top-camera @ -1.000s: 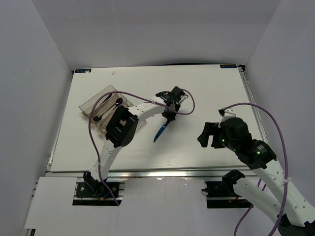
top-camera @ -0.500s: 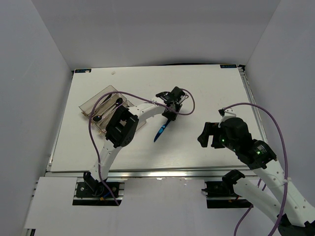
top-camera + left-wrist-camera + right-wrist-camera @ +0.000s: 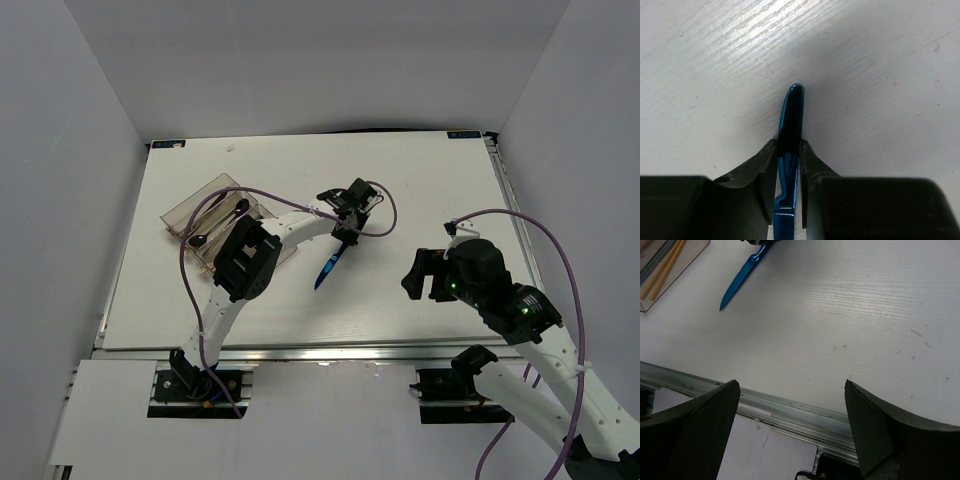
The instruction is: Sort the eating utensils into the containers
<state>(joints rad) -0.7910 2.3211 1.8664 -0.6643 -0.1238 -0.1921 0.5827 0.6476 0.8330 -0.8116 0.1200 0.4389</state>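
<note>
We see a white wood-grain table (image 3: 420,180) with nearly all of its surface bare. At its far left a clear plastic rectangular organiser tray (image 3: 185,210) lies at an angle, partly covered by the left arm. Several pieces are in it already: black spoons (image 3: 199,239) show through its walls in the overhead view, and thin orange chopstick-like sticks (image 3: 664,269) lie in the corner that the right wrist camera catches. We cannot tell which compartment holds which, nor count the contents. The right gripper (image 3: 791,385) hovers over the near right part of the table with its fingers spread wide and nothing between them. The left gripper (image 3: 789,150) reaches toward the middle of the table and pinches a slim blue metallic knife (image 3: 791,115). Its fingers (image 3: 765,165) press against both sides of the handle, and the rounded end pokes out past them. From above, the knife slants from that gripper down toward the near edge, well apart from the tray, and we cannot tell whether its tip touches the table. We judge the sorting nearly done, since this knife is the only utensil we find outside the tray. What is left, in our view, is to carry it left to the tray and lay it lengthwise in a free compartment.
</note>
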